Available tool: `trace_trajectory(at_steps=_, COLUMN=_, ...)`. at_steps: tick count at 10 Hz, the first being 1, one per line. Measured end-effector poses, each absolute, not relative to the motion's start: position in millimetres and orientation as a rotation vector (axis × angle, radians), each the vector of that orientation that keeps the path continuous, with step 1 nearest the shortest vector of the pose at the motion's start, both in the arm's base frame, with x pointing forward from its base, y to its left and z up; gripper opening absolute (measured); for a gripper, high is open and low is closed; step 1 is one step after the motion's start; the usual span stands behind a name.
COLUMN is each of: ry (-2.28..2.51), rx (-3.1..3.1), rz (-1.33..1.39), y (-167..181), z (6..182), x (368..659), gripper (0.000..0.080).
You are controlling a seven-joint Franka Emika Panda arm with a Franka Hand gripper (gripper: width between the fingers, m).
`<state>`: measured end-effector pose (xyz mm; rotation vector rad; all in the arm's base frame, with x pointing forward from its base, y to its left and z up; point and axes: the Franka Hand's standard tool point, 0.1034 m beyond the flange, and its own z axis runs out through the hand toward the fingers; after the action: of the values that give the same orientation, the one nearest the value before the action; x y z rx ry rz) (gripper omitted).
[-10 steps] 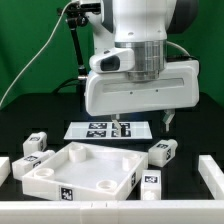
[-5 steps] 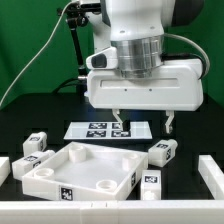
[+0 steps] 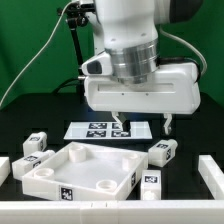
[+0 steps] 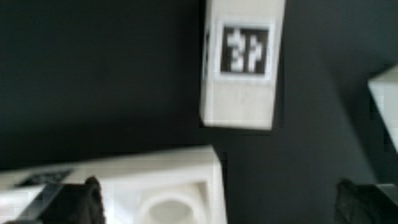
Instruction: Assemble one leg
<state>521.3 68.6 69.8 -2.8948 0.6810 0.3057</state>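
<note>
Several small white tagged legs lie around the big white panel (image 3: pixel 78 166): two at the exterior view's left (image 3: pixel 36 144), one right of the panel (image 3: pixel 162 151), one at its front right corner (image 3: pixel 150 181). My gripper (image 3: pixel 143 124) hangs open and empty above the panel's back right part, fingers apart and touching nothing. In the wrist view one leg (image 4: pixel 244 60) lies on the black table, its tag face up, beyond a corner of the panel (image 4: pixel 151 185) with a round hole. The gripper (image 4: pixel 222 205) shows only its two dark fingertips (image 4: pixel 71 200).
The marker board (image 3: pixel 100 129) lies flat behind the panel, under the gripper. White rails stand at the table's right (image 3: pixel 213 178) and left (image 3: pixel 4 166) edges. A green backdrop stands behind. A white edge (image 4: pixel 384 100) shows at the side of the wrist view.
The arm's hand has stayed in about the same place and turned a good way. The fingers stay open; no part has moved.
</note>
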Motion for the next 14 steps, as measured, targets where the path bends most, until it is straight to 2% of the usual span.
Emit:
trace_trajectory(at_steps=1, ry=0.713, rx=-2.826, rz=0.423, y=69.2, z=69.6, x=528.0, gripper=0.0649)
trace_trajectory(at_steps=3, ry=0.743, rx=-2.669, rz=0.703, y=71.7, z=68.0, x=522.5, gripper=0.0649)
trace_trajectory(at_steps=7, ry=0.68, rx=-2.537, rz=1.024, y=69.1, z=63.8, x=515.0, gripper=0.0649)
trace_trajectory(at_steps=8, ry=0.729, rx=-2.513, rz=1.105, y=71.1, z=58.0, x=511.5, gripper=0.0649)
trace_trajectory(at_steps=10, ry=0.775, rx=-2.518, rz=1.169, y=81.7, z=46.2, x=506.1, gripper=0.0649)
trace_trajectory(at_steps=14, ry=0.74, rx=-2.485, rz=1.216, y=82.0, z=44.5, x=499.6, gripper=0.0649)
